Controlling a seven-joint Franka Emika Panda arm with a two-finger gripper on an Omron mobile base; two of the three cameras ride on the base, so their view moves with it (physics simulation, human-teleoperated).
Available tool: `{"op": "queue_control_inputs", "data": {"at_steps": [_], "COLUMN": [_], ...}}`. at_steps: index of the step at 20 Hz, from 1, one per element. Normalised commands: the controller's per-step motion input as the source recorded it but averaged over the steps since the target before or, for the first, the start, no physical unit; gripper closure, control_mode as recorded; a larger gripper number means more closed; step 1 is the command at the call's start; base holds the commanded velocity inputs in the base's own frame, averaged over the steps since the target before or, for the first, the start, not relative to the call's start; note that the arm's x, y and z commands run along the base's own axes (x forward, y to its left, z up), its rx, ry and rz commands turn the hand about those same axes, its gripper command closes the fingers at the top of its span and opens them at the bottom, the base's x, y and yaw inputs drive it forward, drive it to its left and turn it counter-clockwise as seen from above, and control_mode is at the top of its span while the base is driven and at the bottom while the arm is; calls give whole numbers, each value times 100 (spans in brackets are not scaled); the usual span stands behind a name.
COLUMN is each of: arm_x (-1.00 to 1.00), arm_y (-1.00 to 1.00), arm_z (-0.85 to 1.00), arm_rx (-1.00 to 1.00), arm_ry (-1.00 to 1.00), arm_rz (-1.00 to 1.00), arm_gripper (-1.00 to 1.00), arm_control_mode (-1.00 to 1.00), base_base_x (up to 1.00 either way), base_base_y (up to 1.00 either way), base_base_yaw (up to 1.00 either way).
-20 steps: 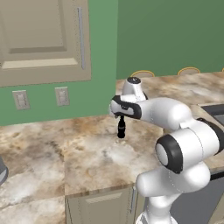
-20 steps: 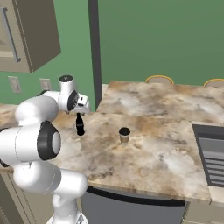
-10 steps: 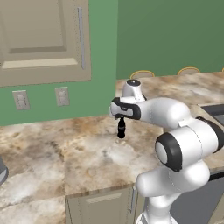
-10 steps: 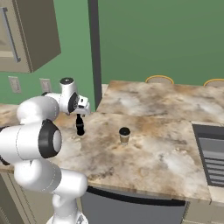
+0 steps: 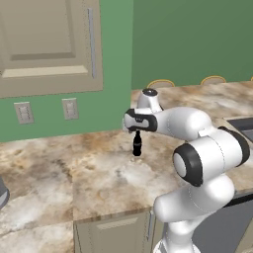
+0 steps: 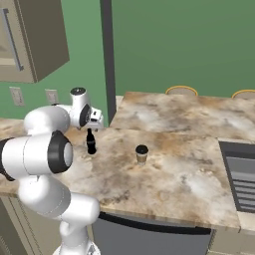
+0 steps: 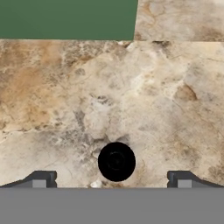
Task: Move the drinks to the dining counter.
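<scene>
The black cola bottle (image 5: 137,146) (image 6: 91,142) stands upright on the marbled counter near the green wall. Seen from straight above in the hand view, its round dark cap (image 7: 116,162) lies between the fingertips. My gripper (image 5: 138,132) (image 6: 91,128) (image 7: 111,180) hangs just over the bottle, open, with its fingers wide apart and not touching it. The tan paper cup (image 6: 142,154) with its dark lid stands a short way to the bottle's right. The dining counter (image 5: 217,96) (image 6: 199,112) stretches behind, edged by stools. The green bottle is out of view.
Round tan stool seats (image 5: 160,84) (image 6: 182,90) line the far edge of the dining counter. A wall cabinet (image 5: 49,44) and outlets (image 5: 70,108) are on the left. A dark sink (image 6: 241,172) lies at the right.
The hand has sunk slightly toward the cola bottle. The bottle and the cup have not moved.
</scene>
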Motion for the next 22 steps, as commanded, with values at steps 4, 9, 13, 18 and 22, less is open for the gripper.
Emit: {"op": "queue_control_inputs", "data": {"at_steps": [4,9,13,18,22], "arm_x": [0,6,4,0,1], "arm_y": [0,0,0,0,-1], "arm_z": [0,-5,-9,-14,-10], "arm_rx": [0,0,0,0,0], "arm_ry": [0,0,0,0,0], "arm_rz": [0,0,0,0,0], "arm_gripper": [-100,-100,-100,-100,-100], "arm_control_mode": [-100,-100,-100,-100,-100], "base_base_x": [0,0,0,0,0], "base_base_y": [0,0,0,0,0], "base_base_yaw": [0,0,0,0,0]}}
